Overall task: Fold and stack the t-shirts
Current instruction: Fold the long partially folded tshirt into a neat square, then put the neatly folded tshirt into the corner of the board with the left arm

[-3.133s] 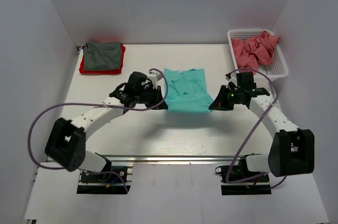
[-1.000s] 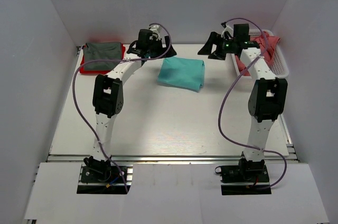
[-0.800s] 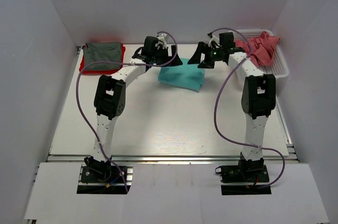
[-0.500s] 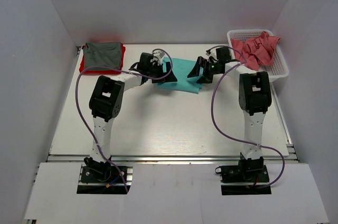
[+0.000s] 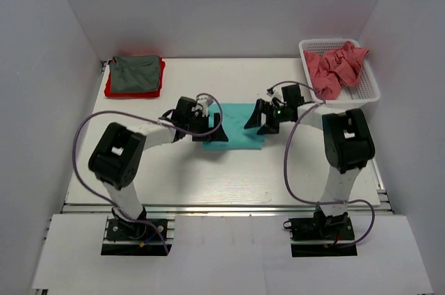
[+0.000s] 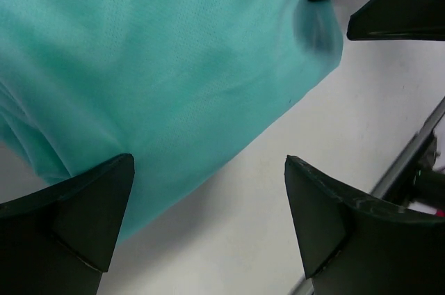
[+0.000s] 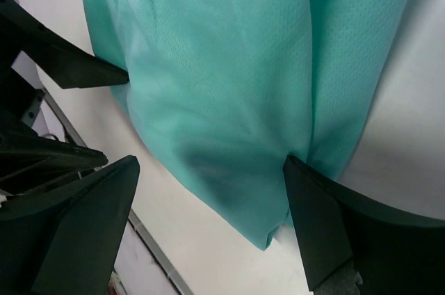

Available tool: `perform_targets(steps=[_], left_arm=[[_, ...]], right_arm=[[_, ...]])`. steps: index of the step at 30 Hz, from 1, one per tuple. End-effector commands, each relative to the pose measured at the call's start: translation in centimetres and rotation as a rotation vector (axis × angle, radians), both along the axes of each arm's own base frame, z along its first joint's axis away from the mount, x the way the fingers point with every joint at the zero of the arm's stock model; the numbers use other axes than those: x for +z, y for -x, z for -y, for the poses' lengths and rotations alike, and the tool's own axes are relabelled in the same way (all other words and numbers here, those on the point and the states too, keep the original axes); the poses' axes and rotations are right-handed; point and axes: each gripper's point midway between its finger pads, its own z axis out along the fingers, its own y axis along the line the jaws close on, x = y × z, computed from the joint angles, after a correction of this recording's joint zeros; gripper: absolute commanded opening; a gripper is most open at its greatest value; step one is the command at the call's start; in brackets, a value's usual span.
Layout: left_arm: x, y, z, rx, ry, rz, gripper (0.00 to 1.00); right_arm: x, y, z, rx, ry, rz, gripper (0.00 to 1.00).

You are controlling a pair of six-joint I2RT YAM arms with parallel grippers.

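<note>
The teal-green t-shirt (image 5: 235,128) is laid folded on the counter (image 5: 229,177), directly between the two pairs of jaws: its left end is under the left jaws and its right end under the right jaws. In the wrist views both pairs are seen spread wide, with cloth lying in the gap beneath them and nothing pinched. The shirt's long axis is judged to run from one pair of jaws to the other, so neither arm is nearer; a short end is offered to each.

The dark grey t-shirt (image 5: 135,72) is stacked on the bright red t-shirt (image 5: 110,89), well beyond and outward of the left jaws — for a carry to that stack the left arm (image 5: 139,143) is judged the nearer. Salmon-pink t-shirts (image 5: 334,65) are heaped in the white basket (image 5: 370,79), beyond and outward of the right jaws.
</note>
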Motion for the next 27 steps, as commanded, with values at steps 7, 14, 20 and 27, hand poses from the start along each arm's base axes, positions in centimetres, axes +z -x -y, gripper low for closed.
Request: perform_targets(steps=[7, 14, 20, 27], left_arm=[[5.6, 3.9, -3.7, 0.119, -0.149, 0.097, 1.0], [4.7, 2.0, -7.2, 0.294, -0.297, 0.121, 1.0], [2.2, 0.3, -6.4, 0.227, -0.372, 0.087, 1.0], [-2.8, -0.7, -6.6, 0.236, -0.478, 0.022, 0.89]], right_arm=[[6.3, 6.5, 0.6, 0.072, 0.05, 0.193, 0.9], [10.0, 6.7, 0.4, 0.05, -0.006, 0.285, 0.9], [10.3, 7.0, 1.1, 0.019, 0.021, 0.3, 0.9], [10.2, 7.3, 2.0, -0.007, 0.064, 0.301, 0.9]])
